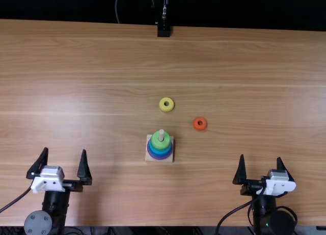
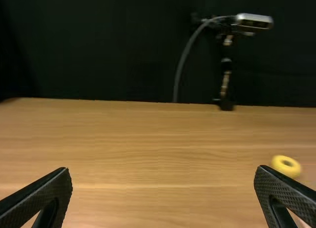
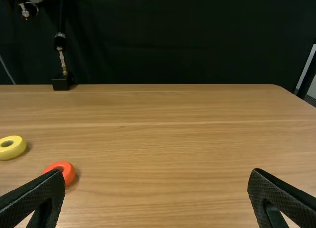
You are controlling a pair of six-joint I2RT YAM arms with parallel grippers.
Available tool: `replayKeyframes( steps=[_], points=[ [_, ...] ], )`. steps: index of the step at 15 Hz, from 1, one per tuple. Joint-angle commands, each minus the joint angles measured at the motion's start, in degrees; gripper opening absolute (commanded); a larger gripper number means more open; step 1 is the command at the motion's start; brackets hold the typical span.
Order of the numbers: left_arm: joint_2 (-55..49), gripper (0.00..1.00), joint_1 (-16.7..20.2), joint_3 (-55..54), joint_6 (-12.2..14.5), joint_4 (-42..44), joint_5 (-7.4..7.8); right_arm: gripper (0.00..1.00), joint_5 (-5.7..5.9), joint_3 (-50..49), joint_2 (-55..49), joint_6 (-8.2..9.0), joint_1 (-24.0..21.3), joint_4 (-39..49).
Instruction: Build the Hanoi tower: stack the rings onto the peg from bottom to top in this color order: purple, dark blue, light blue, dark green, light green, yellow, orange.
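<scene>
On the bench (image 1: 76, 92), the ring stack (image 1: 161, 145) reaches light green; yellow ring (image 1: 166, 109) and orange ring (image 1: 195, 124) are left; both pairs of jaws are apart.

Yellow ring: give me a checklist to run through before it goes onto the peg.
1. Yellow ring flat on the table, hole up: ok.
2. Peg tip free, standing out above the light green ring: ok.
3. Light green ring topmost on the stack, so yellow is next in order: ok.
4. Dark green ring in place beneath it: cannot tell from the stacked edges.
5. Left gripper and right gripper open and empty: ok.
6. A gripper lined up over the yellow ring: not ok; both are well to its near side, one on either side of the stack.
</scene>
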Motion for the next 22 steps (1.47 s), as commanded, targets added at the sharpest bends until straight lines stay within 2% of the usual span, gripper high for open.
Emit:
replayKeyframes(
  steps=[1,3,22],
  points=[
    [-2.2,1.00,1.8,-1.0,1.2,-2.8,3.83,1.00,0.38,-0.5,-0.4,-0.15,-0.7,0.2],
    [-2.2,1.00,2.6,-1.0,1.2,-10.9,4.25,1.00,0.48,-0.5,-0.4,-0.05,-0.7,0.2],
    [-2.2,1.00,2.5,-1.0,1.3,-11.1,3.94,1.00,0.38,-0.5,-0.4,-0.05,-0.5,0.2]
  ],
)
